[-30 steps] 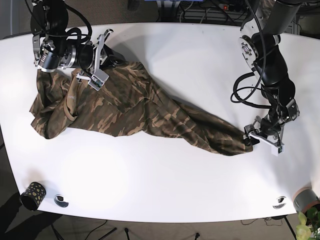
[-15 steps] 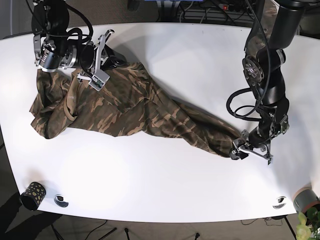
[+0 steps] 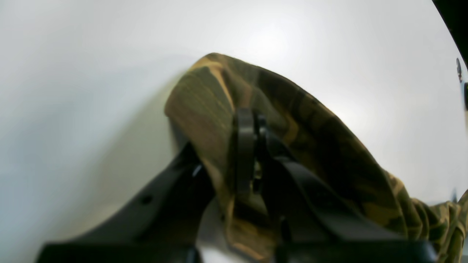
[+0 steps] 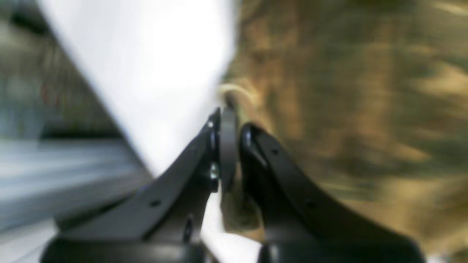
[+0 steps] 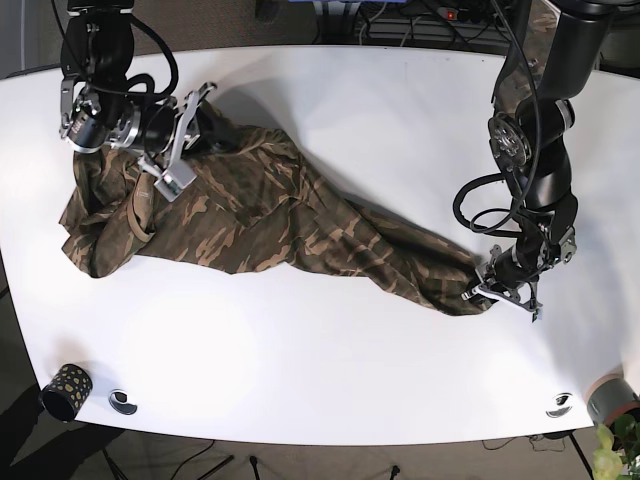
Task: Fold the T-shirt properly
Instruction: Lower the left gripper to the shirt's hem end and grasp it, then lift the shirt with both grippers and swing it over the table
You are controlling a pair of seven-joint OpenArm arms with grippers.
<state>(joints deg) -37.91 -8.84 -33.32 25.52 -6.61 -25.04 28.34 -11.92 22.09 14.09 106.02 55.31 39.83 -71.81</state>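
Because the crumpled camouflage cotton T-shirt (image 5: 270,215) must be spread before folding, the left gripper (image 3: 248,146) pinches its hem tip while the right gripper (image 4: 230,124) clamps the opposite edge.

Camouflage T-shirt (image 5: 270,215) shows soft, matt woven cloth, no ribbing visible on its fold in the left wrist view. Both hands, left hand (image 3: 252,153) and right hand (image 4: 230,146), look smooth black plastic, slightly sheened. Counter (image 5: 400,100) gleams smooth, white, semi-glossy.

Left gripper (image 5: 492,291) low, jaws clamped on cloth, arm bent steeply down; right gripper (image 5: 172,168) closed, forearm slanting down.
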